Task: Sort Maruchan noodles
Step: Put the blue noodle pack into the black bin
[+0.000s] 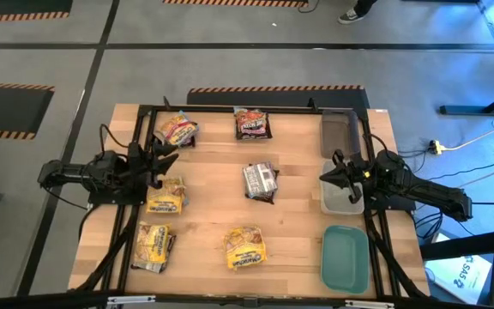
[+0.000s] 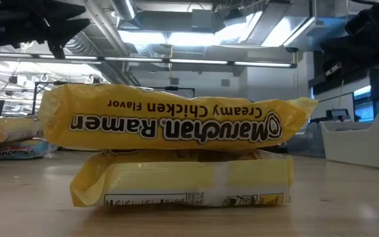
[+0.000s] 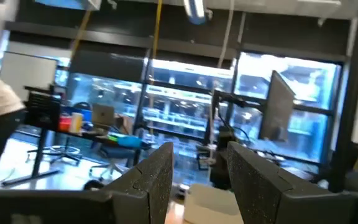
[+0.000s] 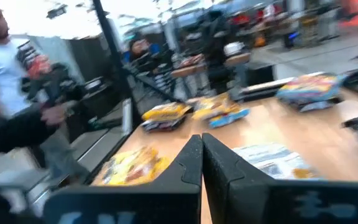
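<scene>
Several Maruchan noodle packets lie flat on the wooden table. Yellow ones lie at the far left (image 1: 177, 129), the left (image 1: 165, 196) and the near left (image 1: 153, 246). Near the front edge one yellow packet lies on top of another (image 2: 176, 125). A dark red packet (image 1: 253, 124) lies at the far middle and a silvery one (image 1: 261, 180) in the centre. My left gripper (image 1: 168, 154) hovers open at the left side, tipped upward, its fingers (image 3: 157, 171) with nothing between them. My right gripper (image 4: 201, 138) hovers shut and level at the right side, above the clear tray (image 1: 340, 199).
A teal tray (image 1: 345, 256) lies at the near right, in front of the clear tray. A black frame (image 1: 230, 109) runs round the table. A person (image 4: 5, 68) stands beyond the table's left side. The wood between the packets is bare.
</scene>
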